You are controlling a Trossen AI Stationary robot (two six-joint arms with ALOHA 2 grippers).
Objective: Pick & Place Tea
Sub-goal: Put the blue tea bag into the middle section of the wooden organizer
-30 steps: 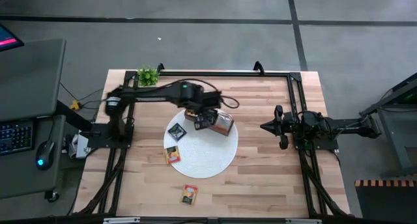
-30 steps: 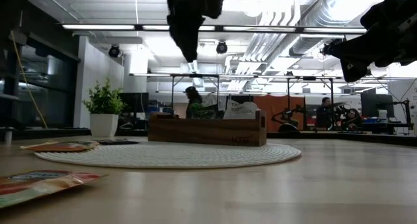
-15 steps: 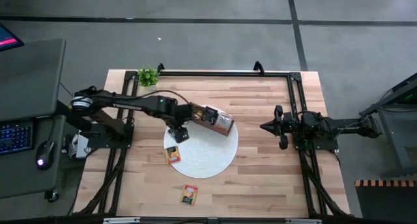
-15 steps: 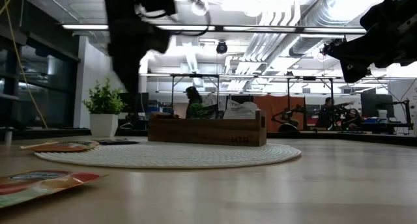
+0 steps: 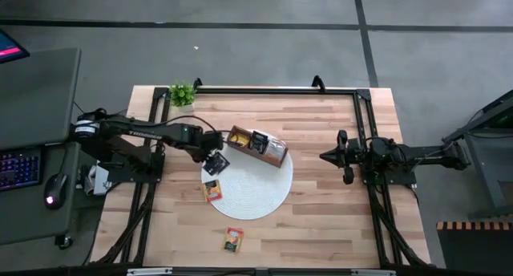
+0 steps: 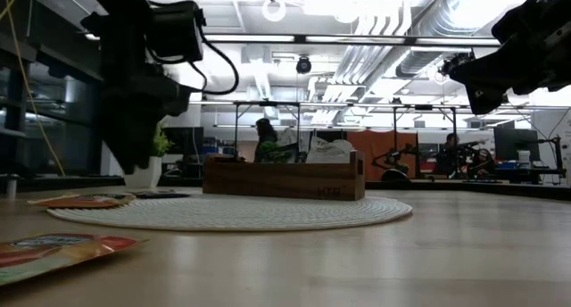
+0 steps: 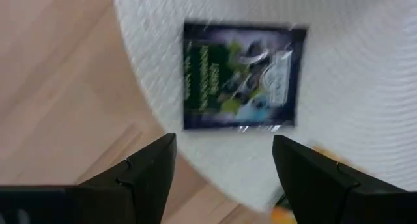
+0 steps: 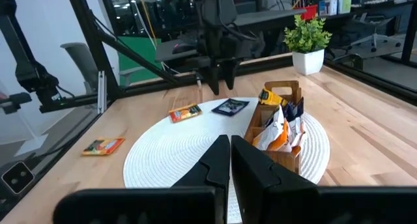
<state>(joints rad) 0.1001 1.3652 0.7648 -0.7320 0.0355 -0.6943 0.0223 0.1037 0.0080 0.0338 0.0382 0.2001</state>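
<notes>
A dark green sachet lies flat on the left edge of the round white mat; it also shows in the high view. My left gripper hangs open just above it, on its left side, touching nothing; it also shows in the high view. An orange sachet lies at the mat's near-left edge, another on the bare table nearer the front. The wooden box on the mat holds several sachets. My right gripper waits shut at the table's right.
A small potted plant stands at the far left corner. A black frame rail runs along the table's far edge and down both sides. Bare wood lies between the mat and the right arm.
My left gripper has gone from above the wooden box toward the table's left edge and down, and now hangs over the dark sachet. The sachets on the mat and table have stayed where they were.
</notes>
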